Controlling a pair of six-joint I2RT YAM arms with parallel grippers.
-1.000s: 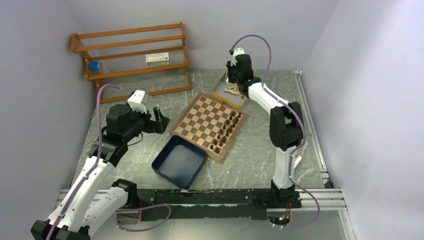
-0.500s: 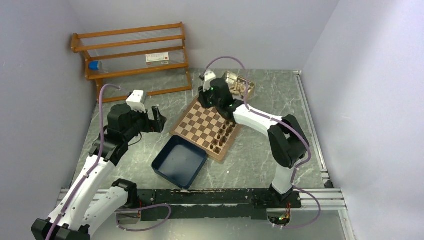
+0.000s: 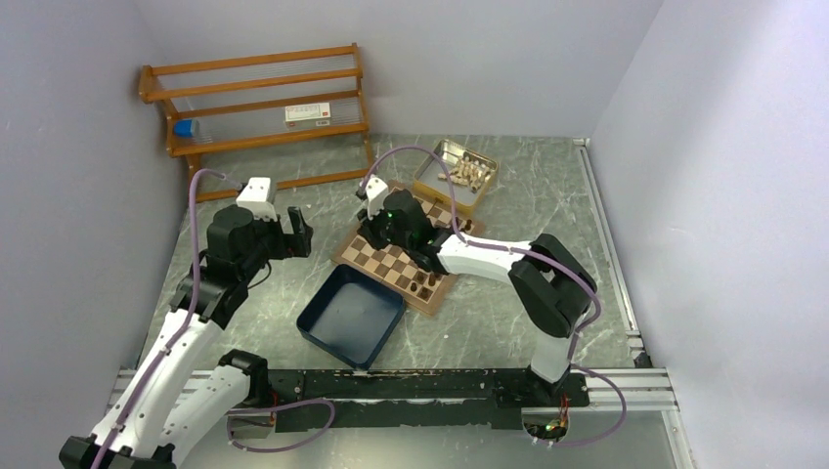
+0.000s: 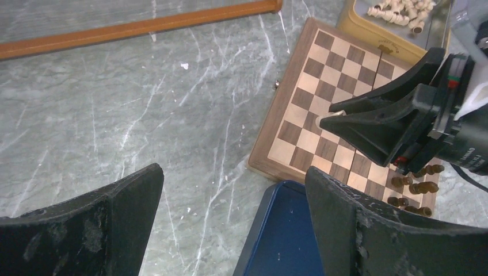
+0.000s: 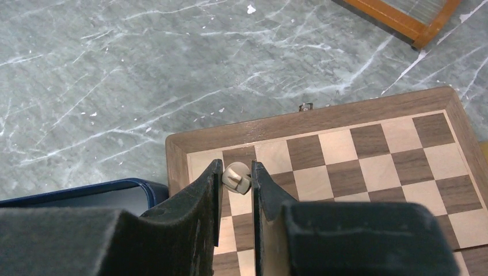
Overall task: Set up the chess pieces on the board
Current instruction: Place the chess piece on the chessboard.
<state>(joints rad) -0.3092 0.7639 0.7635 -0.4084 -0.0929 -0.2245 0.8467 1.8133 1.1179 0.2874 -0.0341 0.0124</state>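
tan wood, pale and rounded: we see one light piece (image 5: pixel 236 178) pinched in the right gripper (image 5: pixel 236 165), its fingers narrow around it, over the board's (image 5: pixel 368 155) corner squares on the side facing the table's left edge. we cannot tell whether it touches the square. the board lies mid-table, askew, brown-bordered, with dark and cream squares. dark pieces (image 3: pixel 426 281) stand in rows along its side toward the near-right corner. the right arm (image 3: pixel 479 256) lies across the board, hiding its middle from above. more light pieces (image 3: pixel 467 174) lie in a tin (image 3: pixel 430 188) just beside the board, toward the far edge. a blue tray (image 3: pixel 350 315) sits just beside it toward the near edge. the left gripper (image 4: pixel 233 178) hangs wide apart near the left edge, holding nothing. a rack (image 3: pixel 259 107) fills the far-left corner.
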